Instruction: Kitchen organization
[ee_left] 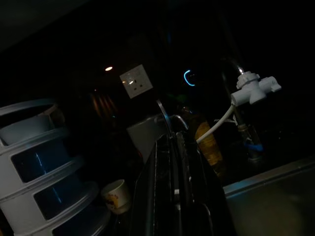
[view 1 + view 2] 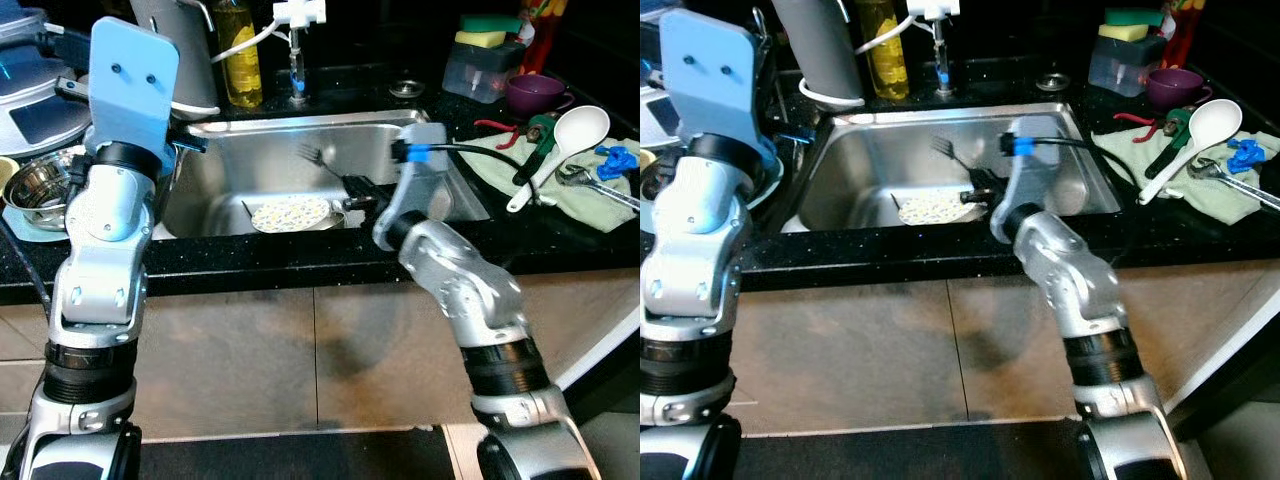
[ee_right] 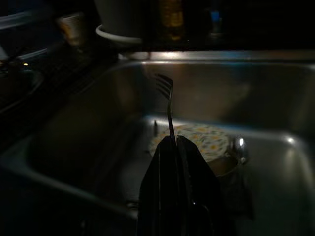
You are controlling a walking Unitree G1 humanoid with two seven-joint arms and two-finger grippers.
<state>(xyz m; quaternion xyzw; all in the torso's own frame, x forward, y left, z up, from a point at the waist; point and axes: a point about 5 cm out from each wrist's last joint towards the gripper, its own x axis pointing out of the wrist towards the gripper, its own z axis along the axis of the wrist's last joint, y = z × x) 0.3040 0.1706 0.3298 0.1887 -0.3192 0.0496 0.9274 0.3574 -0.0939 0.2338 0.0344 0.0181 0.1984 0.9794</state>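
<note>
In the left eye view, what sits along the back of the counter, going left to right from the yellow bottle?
Yellow bottle → faucet → round drain cover → clear tub holding sponges → purple cup.

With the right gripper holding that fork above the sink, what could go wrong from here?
The fork is pinched only at its handle end by the right gripper, tines up; it may pivot or slip and drop onto the floral plate in the sink. Swinging it toward the counter could also clip the tap.
</note>
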